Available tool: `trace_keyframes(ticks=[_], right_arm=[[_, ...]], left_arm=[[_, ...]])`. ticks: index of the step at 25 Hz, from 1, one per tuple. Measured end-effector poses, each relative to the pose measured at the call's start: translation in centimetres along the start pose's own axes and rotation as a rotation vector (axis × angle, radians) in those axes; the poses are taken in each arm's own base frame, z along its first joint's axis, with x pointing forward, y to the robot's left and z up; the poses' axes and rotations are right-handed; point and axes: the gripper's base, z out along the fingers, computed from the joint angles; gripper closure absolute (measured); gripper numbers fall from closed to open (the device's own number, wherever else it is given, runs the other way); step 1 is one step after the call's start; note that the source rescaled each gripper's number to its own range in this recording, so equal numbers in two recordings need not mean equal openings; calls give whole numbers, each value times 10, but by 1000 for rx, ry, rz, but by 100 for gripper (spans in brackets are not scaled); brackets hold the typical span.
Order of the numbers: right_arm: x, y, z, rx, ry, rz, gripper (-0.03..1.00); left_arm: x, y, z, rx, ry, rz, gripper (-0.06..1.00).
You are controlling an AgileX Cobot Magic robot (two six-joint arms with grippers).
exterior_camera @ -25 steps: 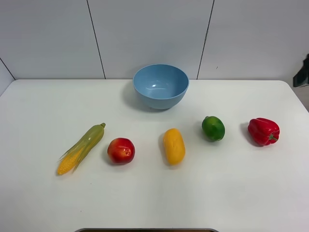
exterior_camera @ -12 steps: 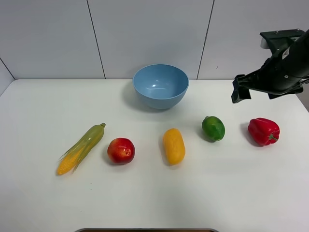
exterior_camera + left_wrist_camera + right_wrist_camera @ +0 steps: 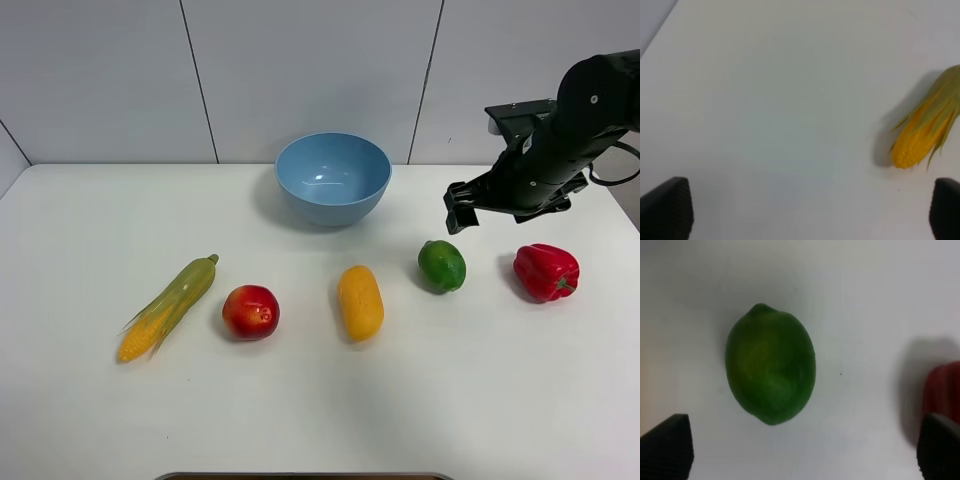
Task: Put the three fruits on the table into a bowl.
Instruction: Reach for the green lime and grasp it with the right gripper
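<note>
Exterior high view: one white smooth counter (image 3: 80, 420). One deep light-blue plastic bowl (image 3: 335, 208), mid far edge. Three fruits in mid-counter row:
- oblong yellow-orange mango (image 3: 360, 301), centre
- round red-yellow fruit (image 3: 250, 312), leftward
- round glossy green lime (image 3: 442, 266), rightward

Likely light, stiff, slippery; grip across widest middle. Right jaws spread wide over lime, holding nothing. Left jaws spread, holding nothing.

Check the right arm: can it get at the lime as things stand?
Probably yes. The right gripper hangs open roughly above the lime, and its wrist view frames the lime bare on the table. The bell pepper and mango lie apart from it, so nothing seems to block a descent.
</note>
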Motion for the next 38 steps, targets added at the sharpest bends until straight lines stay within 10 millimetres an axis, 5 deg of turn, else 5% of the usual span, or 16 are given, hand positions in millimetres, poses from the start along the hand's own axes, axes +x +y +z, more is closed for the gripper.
trace_keyframes(ticks=[15,38], right_arm=[[2,5,69,-23,90,-24,-3],[8,9,119,-22,106,-33,-3]], left_arm=[[0,0,0,0,0,0,8],[0,0,0,0,0,0,7]])
